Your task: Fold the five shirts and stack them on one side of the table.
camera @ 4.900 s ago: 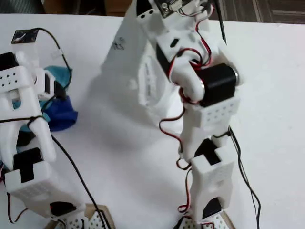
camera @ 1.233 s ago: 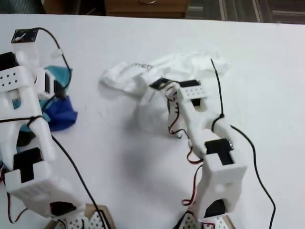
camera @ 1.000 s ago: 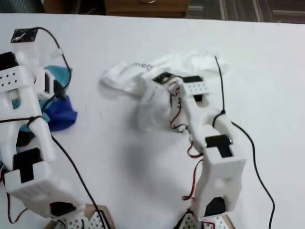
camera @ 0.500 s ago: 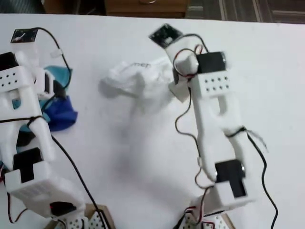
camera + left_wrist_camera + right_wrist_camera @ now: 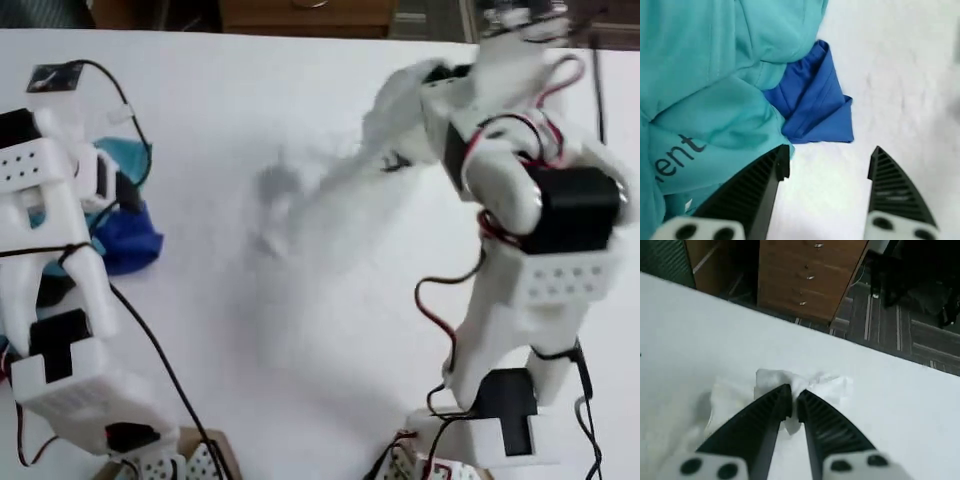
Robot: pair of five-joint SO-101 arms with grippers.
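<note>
- Table (image 5: 200,80): the middle, which carried a crumpled white heap half a second ago, is now bare cloth-free surface except where the lifted shirt trails over it.
- Right arm (image 5: 540,250): half a second ago it lay stretched low over the table. Now it is reared up and pulled back toward 1 o'clock.
- Left arm (image 5: 50,250): parked at 9 o'clock, same pose as in every earlier frame.
- White shirt (image 5: 340,200): hauled off the table by one pinched edge, streaming from the centre up toward 1 o'clock. A second ago it lay bunched under the arm. About five seconds ago it hung high as a sheet. Judgement: this is another lift to shake it flat, and no fold is made in it yet.
- Teal shirt (image 5: 705,75): on the pile at 9 o'clock, under the left arm, unmoved.
- Blue shirt (image 5: 812,105): tucked under the teal one, one corner poking out, also unmoved. Whether either is folded properly, I cannot tell.
- Right gripper (image 5: 792,402): fingers clamped together on a tuft of the white shirt.
- Left gripper (image 5: 827,160): fingers spread wide, holding nothing, above the pile's edge.
</note>
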